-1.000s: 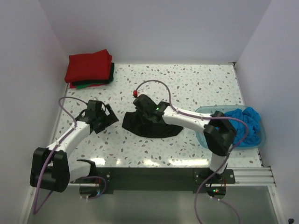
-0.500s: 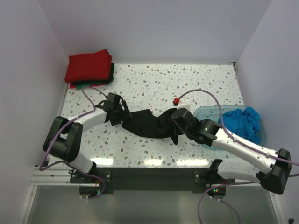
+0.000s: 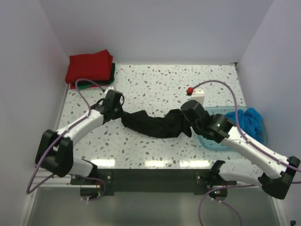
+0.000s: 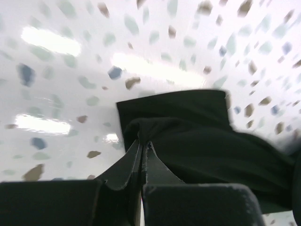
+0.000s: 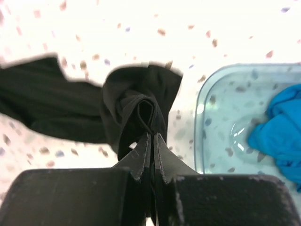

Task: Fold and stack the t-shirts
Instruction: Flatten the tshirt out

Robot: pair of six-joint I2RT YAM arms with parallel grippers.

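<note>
Stretching of the black t-shirt (image 3: 153, 125) is under way. Half a second earlier in the overhead view, the garment was already a twisted band across the centre of the table (image 3: 188, 84), only slightly shorter. It is now drawn out slightly further into a long, narrow, rumpled band across the middle, and the left fingers have only just closed on its 9 o'clock end.

The left fingers (image 4: 123, 168) are clenched on a gathered fold at the 9 o'clock end of the band. The right fingers (image 5: 133, 162) are clenched on a doubled fold at the 3 o'clock end, just beside the rim of the translucent tub (image 3: 207, 141). In both wrist views black cloth is pinched between tips that are pressed together.

The tub is located at 4 o'clock and contains the bright blue t-shirt (image 3: 247, 123). At 10 o'clock a red t-shirt (image 3: 89, 68) is stacked, folded, on green and red t-shirts (image 3: 87, 85).

The change is judged to mean that the garment is still slack and not yet opened. It is still roped and twisted, and no flat panel is presented. Spreading is therefore judged to be required before any fold is made. More than two shirts are counted as finished, one is in hand, and one is waiting.
</note>
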